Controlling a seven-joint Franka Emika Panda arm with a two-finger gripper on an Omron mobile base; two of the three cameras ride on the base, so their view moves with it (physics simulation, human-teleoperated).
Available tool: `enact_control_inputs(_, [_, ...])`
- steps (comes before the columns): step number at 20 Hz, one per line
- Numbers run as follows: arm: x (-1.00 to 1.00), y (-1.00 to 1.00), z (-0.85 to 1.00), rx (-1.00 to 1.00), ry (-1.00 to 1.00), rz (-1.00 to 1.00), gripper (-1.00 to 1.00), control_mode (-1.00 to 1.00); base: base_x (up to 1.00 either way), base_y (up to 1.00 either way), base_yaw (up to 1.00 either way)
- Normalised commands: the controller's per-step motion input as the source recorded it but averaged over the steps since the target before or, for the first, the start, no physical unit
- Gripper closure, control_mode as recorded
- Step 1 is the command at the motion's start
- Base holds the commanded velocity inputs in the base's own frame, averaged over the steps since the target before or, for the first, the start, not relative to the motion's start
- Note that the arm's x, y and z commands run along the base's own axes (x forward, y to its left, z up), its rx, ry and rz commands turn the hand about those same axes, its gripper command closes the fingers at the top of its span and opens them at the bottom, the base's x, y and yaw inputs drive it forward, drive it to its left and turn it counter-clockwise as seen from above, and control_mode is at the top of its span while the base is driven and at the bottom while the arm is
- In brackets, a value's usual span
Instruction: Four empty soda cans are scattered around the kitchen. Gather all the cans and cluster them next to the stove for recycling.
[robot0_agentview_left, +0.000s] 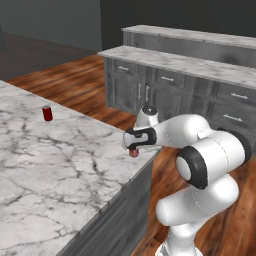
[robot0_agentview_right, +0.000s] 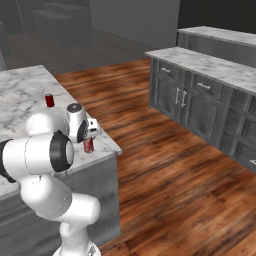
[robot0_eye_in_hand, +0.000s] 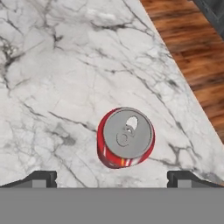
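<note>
Red near can (robot0_eye_in_hand: 125, 138) stood upright on the marble island (robot0_agentview_left: 60, 165) at 12 o'clock of your spread, empty gripper (robot0_eye_in_hand: 111, 178), far can (robot0_agentview_left: 47, 113) likewise ungathered, so you judged no cans clustered yet.

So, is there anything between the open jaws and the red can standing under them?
Nothing. In the hand view the soda can stands upright on bare marble counter, with only clear space up to the gripper, jaws wide apart.
</note>
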Motion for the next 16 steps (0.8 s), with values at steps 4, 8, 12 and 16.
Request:
enact_control_inputs(4, [0.07, 0.01, -0.1, 0.0, 0.0, 0.0, -1.0, -1.0, 0.0, 0.0, 0.0])
enact_control_inputs(8, [0.07, 0.0, -0.08, 0.0, 0.0, 0.0, -1.0, -1.0, 0.0, 0.0, 0.0])
enact_control_inputs(12, [0.07, 0.01, -0.07, 0.0, 0.0, 0.0, -1.0, -1.0, 0.0, 0.0, 0.0])
enact_control_inputs(16, [0.07, 0.0, -0.07, 0.0, 0.0, 0.0, -1.0, -1.0, 0.0, 0.0, 0.0])
